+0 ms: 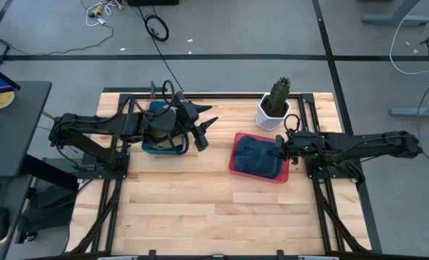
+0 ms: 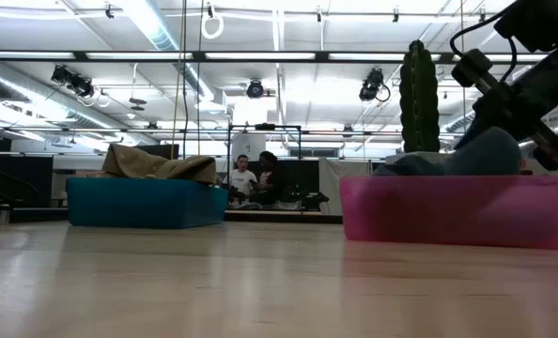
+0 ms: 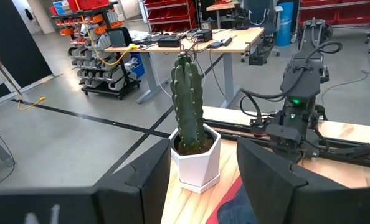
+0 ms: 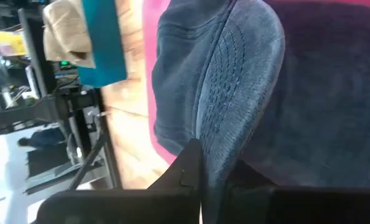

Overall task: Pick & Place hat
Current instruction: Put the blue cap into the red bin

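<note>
While pinched, fingers (image 4: 200, 180) grip hat (image 4: 235, 81) (brim).

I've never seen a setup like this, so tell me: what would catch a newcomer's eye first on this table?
Probably the tall green cactus in its white pot at the far edge of the wooden table, right of centre. Just in front of it sits a pink bin holding a blue hat, whose brim the right gripper is shut on. To the left, the left gripper hovers open beside a teal bin holding a tan hat.
</note>
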Robot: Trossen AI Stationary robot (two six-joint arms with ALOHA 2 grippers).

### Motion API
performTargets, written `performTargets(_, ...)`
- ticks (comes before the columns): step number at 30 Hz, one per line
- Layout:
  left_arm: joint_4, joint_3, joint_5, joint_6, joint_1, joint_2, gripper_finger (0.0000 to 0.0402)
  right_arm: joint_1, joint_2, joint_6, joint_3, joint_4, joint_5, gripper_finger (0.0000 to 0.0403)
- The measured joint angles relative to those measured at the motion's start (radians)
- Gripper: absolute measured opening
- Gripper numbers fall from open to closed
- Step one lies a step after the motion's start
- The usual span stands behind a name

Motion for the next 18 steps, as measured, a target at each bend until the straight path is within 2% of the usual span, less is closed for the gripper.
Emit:
performTargets(12,-0.001,0.000,0.000,0.001,0.002,0.000,0.0188,0.000,0.003,0.025,-0.001,-0.143,-0.018,0.0063)
performTargets(15,-0.001,0.000,0.000,0.001,0.002,0.000,0.0188,0.000,0.005,0.018,-0.003,-0.152,-0.031,0.0097)
performTargets(18,-0.001,0.000,0.000,0.001,0.002,0.000,0.0188,0.000,0.006,0.009,-0.004,-0.155,-0.058,0.0148)
